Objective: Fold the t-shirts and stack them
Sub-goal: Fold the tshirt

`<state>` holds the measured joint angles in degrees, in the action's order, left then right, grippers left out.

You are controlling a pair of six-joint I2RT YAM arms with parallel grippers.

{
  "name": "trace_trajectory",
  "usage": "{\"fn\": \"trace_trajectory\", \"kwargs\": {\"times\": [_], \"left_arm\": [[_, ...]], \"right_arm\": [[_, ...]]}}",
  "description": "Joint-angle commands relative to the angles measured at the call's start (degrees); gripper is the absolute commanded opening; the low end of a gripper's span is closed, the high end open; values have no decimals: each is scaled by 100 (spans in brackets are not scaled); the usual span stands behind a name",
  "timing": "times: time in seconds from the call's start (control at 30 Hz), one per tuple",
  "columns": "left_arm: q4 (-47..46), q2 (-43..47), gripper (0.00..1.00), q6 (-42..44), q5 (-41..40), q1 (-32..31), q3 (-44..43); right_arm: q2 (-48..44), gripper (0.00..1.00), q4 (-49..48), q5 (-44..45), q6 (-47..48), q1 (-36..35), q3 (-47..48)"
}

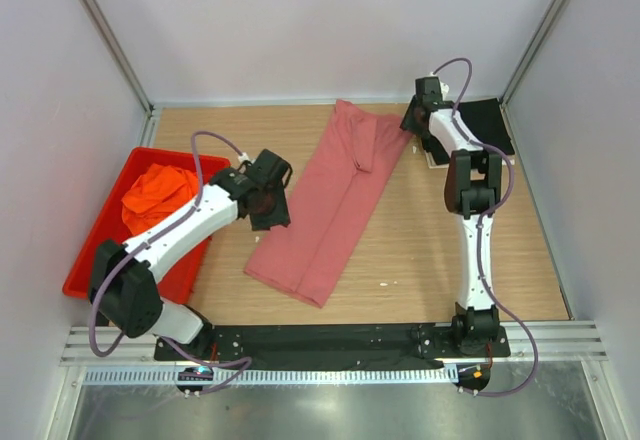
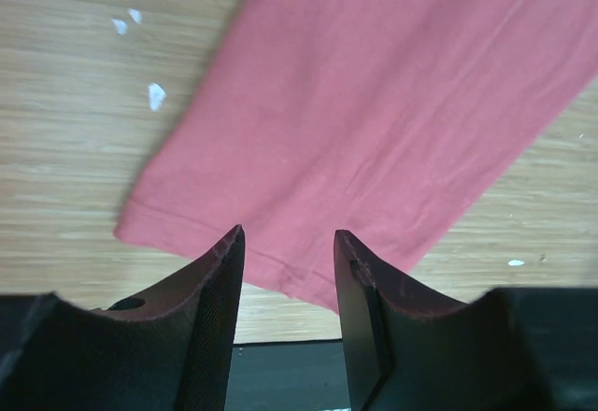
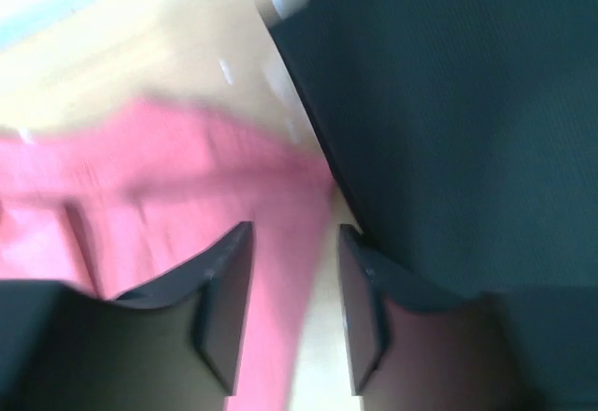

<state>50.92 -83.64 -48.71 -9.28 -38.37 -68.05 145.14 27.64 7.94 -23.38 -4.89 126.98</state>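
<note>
My left claw [image 2: 285, 241] hangs parted and empty over the near hem of the rose-red shirt [image 1: 332, 205]. My right claw [image 3: 294, 243], also parted and empty, is at its far corner beside the black shirt [image 1: 488, 125]. There is bare desk [image 1: 430, 250] to the right.

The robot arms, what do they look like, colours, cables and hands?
The left arm and right arm have white links, black joints and looping purple cables. The left hand and right hand each have two flat dark fingers with tapered tips.

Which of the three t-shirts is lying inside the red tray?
The orange t-shirt, bunched up; the rose-red one lies spread mid-table, the black one far right.
</note>
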Motion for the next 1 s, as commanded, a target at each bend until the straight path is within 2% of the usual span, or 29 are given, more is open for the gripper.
{"fn": "trace_trajectory", "kwargs": {"times": [0.0,0.1,0.13,0.23,0.3,0.33,0.37,0.43,0.57,0.6,0.7,0.8,0.97], "left_arm": [[-56,479,45,852,584,496,-216],[-143,690,47,1064,576,821,-497],[-222,726,47,1083,655,918,-542],[-660,726,47,1057,1418,1357,-499],[-714,656,46,986,1822,1569,-481],[-767,603,46,986,2042,1700,-472],[-793,577,47,1012,2053,1719,-472],[-750,542,47,1126,1948,1736,-446],[-697,462,47,1267,1824,1798,-262],[-706,445,47,1293,1824,1807,-226],[-723,392,47,1381,1772,1807,-121],[-653,357,47,1487,1658,1807,-94],[-443,418,47,1724,1306,1798,-24]], "right_arm": [[-1302,50,549,181,-429,-30,-523],[-2242,55,962,-3,-912,-109,-1392],[-2819,57,1015,-3,-993,-274,-1700],[-3692,60,1253,181,-1441,-748,-3444],[-4580,60,1165,24,-1678,-1022,-4239],[-4835,61,1095,-12,-2010,-1128,-5000],[-5394,61,903,-73,-2152,-1381,-5355],[-5889,60,709,-232,-2651,-1620,-6302],[-6866,58,331,-197,-3643,-2358,-7405],[-7155,58,217,-119,-3813,-2759,-7572],[-7237,58,-83,84,-4420,-3544,-8021],[-6886,57,-136,243,-4667,-4219,-8031],[-6130,57,-39,611,-4887,-4872,-7802]]}}
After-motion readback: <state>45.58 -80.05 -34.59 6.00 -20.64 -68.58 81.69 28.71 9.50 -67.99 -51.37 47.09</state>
